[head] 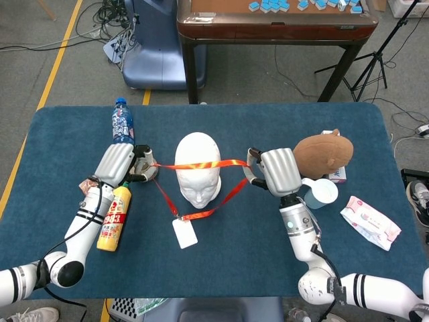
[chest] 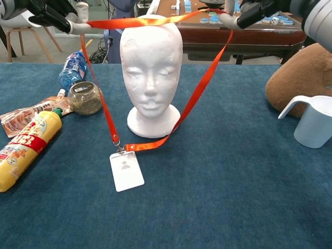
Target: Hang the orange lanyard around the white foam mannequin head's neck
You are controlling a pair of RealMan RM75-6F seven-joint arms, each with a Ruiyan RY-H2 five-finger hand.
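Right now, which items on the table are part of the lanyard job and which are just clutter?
In the job:
orange lanyard, stretched over the head's crown
badge holder on the lanyard
white foam mannequin head
left hand and right hand, each holding the strap

Lying about:
water bottle
glass jar
yellow bottle
snack pouch
brown plush toy
plastic jug
tissue pack

Robot lab: floor cables (head: 107,17), tripod (head: 375,54), taped floor.
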